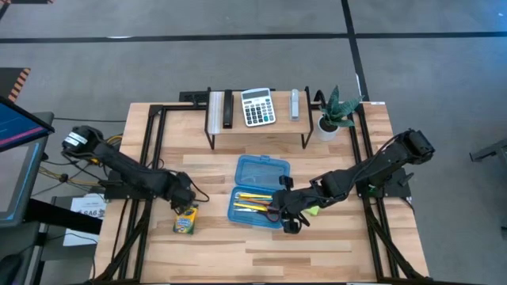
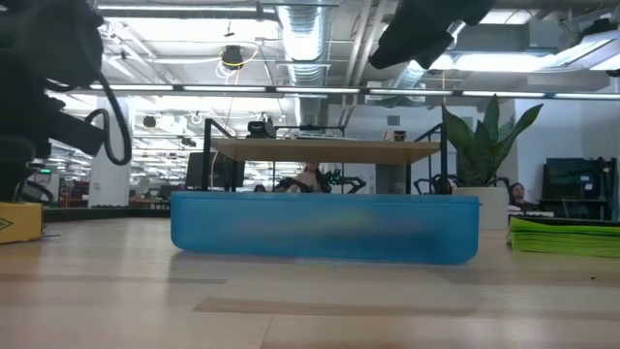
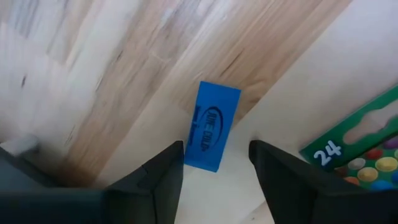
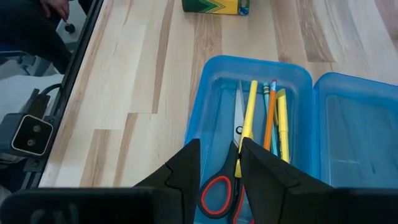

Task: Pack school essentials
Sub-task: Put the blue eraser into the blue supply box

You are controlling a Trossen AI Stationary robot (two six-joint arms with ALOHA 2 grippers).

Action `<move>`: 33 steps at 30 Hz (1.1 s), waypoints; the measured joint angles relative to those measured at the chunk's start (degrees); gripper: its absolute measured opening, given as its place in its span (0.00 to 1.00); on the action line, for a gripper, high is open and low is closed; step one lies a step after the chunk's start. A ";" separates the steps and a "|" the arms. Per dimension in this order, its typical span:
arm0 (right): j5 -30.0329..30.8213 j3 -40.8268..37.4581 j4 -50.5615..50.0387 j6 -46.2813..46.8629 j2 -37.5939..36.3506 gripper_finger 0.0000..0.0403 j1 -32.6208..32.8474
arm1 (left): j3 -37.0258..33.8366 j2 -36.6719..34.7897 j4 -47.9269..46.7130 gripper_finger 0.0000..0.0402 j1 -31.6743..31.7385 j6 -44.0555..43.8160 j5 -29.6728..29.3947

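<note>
While the left hand (image 3: 214,165) hangs open just above the blue eraser (image 3: 212,125) beside the crayon box (image 1: 184,221), the right hand (image 4: 219,163), fingers parted, hovers over red-handled scissors (image 4: 219,191) and pencils (image 4: 250,114) inside the blue case (image 1: 257,192) on the counter (image 1: 317,245).

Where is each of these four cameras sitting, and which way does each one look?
High: above, straight down; both arms, blue case.
Low: table height, level; blue case, arms overhead.
Left wrist: down past left gripper at blue eraser.
Right wrist: past right gripper into case at scissors.
Shared: crayon box.
</note>
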 joint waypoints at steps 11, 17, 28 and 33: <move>1.42 0.02 0.02 -0.02 0.00 0.33 -0.04 | -1.09 -4.28 0.88 0.12 3.79 4.50 0.44; 1.56 0.02 -0.01 -0.02 0.00 0.33 -0.04 | -0.84 -4.42 0.47 0.02 3.79 5.09 0.04; 1.58 0.04 -0.07 -0.07 0.00 0.33 -0.04 | 3.96 -4.41 -1.79 0.00 3.90 9.48 -5.13; 1.58 0.04 -0.12 -0.09 0.00 0.33 -0.04 | 5.48 -4.48 -2.03 0.00 3.90 10.78 -5.91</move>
